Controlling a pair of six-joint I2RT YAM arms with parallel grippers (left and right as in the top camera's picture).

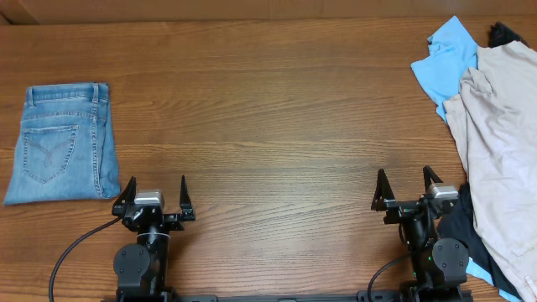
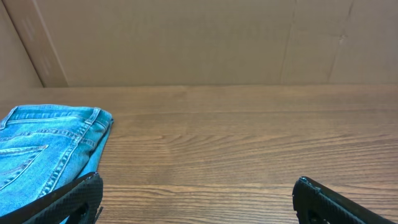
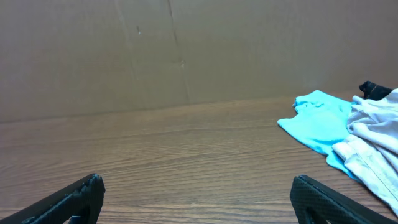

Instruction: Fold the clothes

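Two claws sit at the near edge of the desk [image 1: 277, 101], well apart.
- Left claw [image 1: 158, 184]: fingers spread wide, nothing between them.
- Right claw [image 1: 404, 180]: also spread, empty.

Jeans [image 1: 63, 143]: at the left edge of the desk, lying as a compact flat rectangle, back pocket up, waistband toward the far edge. Judgement: the fold looks complete, with layers lying flat and sides roughly square.

Right edge: a loose heap of a sky-blue shirt [image 1: 449, 59], a beige garment [image 1: 499, 143] and a dark cloth [image 1: 460, 225] close against the right arm. Whether they touch cannot be told.

Risks from here (judgement):
1. The near right corner of the jeans lies just beside the left claw. A sideways sweep or low lift-off could hook that corner and drag the layers open.
2. Any re-grip on the denim would likely pinch only the top layer, and lifting it would peel the fold apart.
3. The dark cloth near the right arm could snag on a joint as it moves, pulling the heap toward the middle of the desk.
4. Wide-open fingers travelling low may catch the heap's loose folds.
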